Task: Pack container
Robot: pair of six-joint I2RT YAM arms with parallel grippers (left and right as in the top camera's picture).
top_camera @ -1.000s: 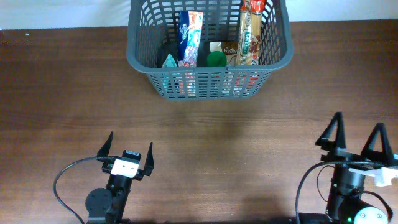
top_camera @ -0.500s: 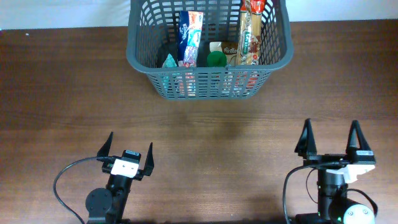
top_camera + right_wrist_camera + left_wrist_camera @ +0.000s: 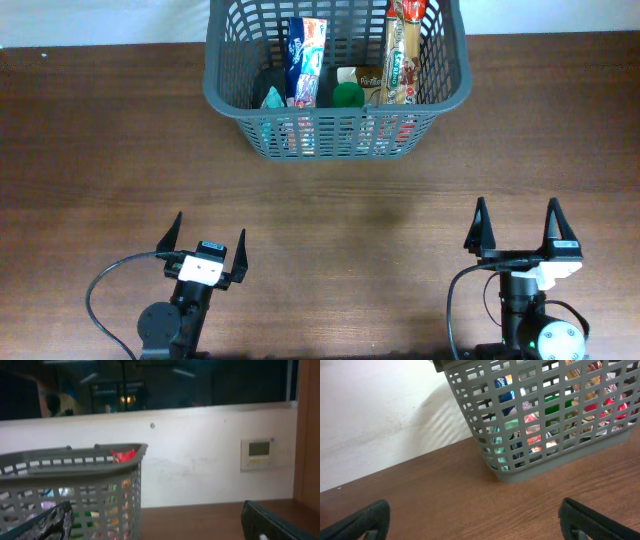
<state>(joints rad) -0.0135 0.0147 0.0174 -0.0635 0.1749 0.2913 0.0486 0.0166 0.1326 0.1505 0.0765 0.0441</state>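
The container, a dark grey lattice basket [image 3: 337, 100], stands at the far middle of the table. It holds a blue and white packet [image 3: 305, 62], a tall biscuit packet [image 3: 404, 50], a green cap [image 3: 347, 95] and other items. It also shows in the left wrist view [image 3: 545, 415] and the right wrist view [image 3: 75, 490]. My left gripper [image 3: 203, 243] is open and empty at the near left. My right gripper [image 3: 517, 228] is open and empty at the near right. Both are far from the basket.
A white wall [image 3: 380, 415] runs behind the table's far edge. A wall panel [image 3: 257, 454] shows in the right wrist view. Bare brown wooden tabletop [image 3: 330, 210] lies between the basket and both grippers.
My right gripper has moved left and a little nearer along the table's front, still open. The left arm and the basket have not moved.
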